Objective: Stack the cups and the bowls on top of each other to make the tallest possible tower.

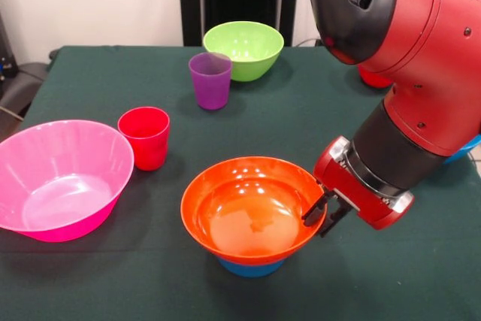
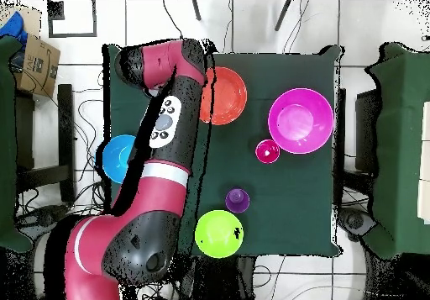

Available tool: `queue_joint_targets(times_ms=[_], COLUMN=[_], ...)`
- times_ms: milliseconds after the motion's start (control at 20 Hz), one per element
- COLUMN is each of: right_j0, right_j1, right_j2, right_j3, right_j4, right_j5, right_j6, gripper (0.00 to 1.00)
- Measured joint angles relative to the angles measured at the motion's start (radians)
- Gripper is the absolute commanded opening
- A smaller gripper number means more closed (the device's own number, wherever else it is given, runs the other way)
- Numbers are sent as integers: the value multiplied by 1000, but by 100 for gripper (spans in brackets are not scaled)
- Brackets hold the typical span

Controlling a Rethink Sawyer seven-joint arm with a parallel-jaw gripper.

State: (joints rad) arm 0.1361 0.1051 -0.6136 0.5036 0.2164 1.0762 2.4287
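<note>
The tower is an orange bowl (image 1: 252,212) sitting on a small blue bowl (image 1: 252,267) near the table's front; from overhead the orange bowl (image 2: 225,95) shows beside the arm. My gripper (image 1: 322,217) is at the orange bowl's right rim, one finger inside and one outside, closed on the rim. A ribbed purple cup (image 1: 210,80) (image 2: 237,200) stands upright in front of the lime green bowl (image 1: 244,49) (image 2: 218,233). A red cup (image 1: 144,137) (image 2: 267,151) stands beside the large pink bowl (image 1: 60,178) (image 2: 301,120). Overhead, the arm hides the gripper.
A large blue bowl (image 2: 117,158) lies at the table's edge, mostly behind my arm in the front view (image 1: 466,148). A red piece (image 1: 372,78) shows partly behind the arm. Green cloth (image 1: 105,80) covers the table.
</note>
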Motion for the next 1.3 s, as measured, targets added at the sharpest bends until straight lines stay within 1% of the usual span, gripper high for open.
queue_joint_targets(times_ms=[250, 300, 850, 1100, 1300], right_j0=[0, 1, 3, 3, 4], right_j1=[0, 0, 0, -1, -15], right_j2=[0, 0, 0, 3, 14], right_j3=[0, 0, 13, 18, 41], right_j4=[-2, -2, -4, -5, -6], right_j5=[0, 0, -38, -39, -39], right_j6=[0, 0, 0, 0, 0], gripper=[0, 100, 100, 100, 100])
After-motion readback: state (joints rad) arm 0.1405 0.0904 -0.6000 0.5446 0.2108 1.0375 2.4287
